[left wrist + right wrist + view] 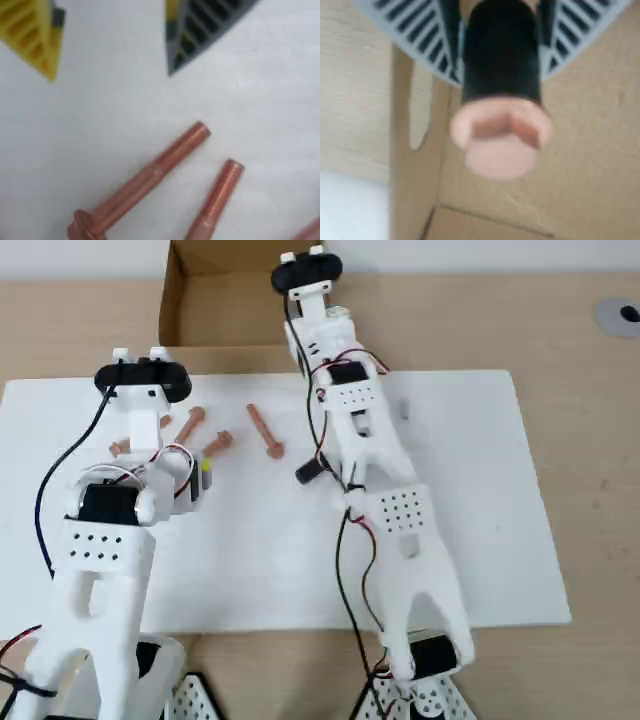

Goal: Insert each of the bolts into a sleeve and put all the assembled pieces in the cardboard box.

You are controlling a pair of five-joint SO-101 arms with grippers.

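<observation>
Right arm is stretched out over the cardboard box (176,302). The right fingers (580,25) are clamped on a black sleeve (501,55) with a bolt already in it. The pinkish bolt head (501,137) sticks out of the sleeve's end, and there's box floor and wall behind it, so the assembled piece is hanging above the inside of the box, not touching it.

Left arm sits over the white mat (480,530) on the bench (590,450). The left fingers (35,35) are spread apart, gripping nothing, hovering just beside the loose copper-coloured bolts. Its wrist view has one bolt (145,180) lying flat with a second bolt (215,205) next to it, close but not touching, both pointing their threaded ends toward the fingers.

From the high view there are more bolts scattered on the mat: one (266,430) lies off on its own between the two arms, and another (218,443) is close to the left arm.

There's also a small dark thing (307,470) on the mat right against the right arm. It's probably a spare sleeve, but it's half hidden so I can't say for sure.
</observation>
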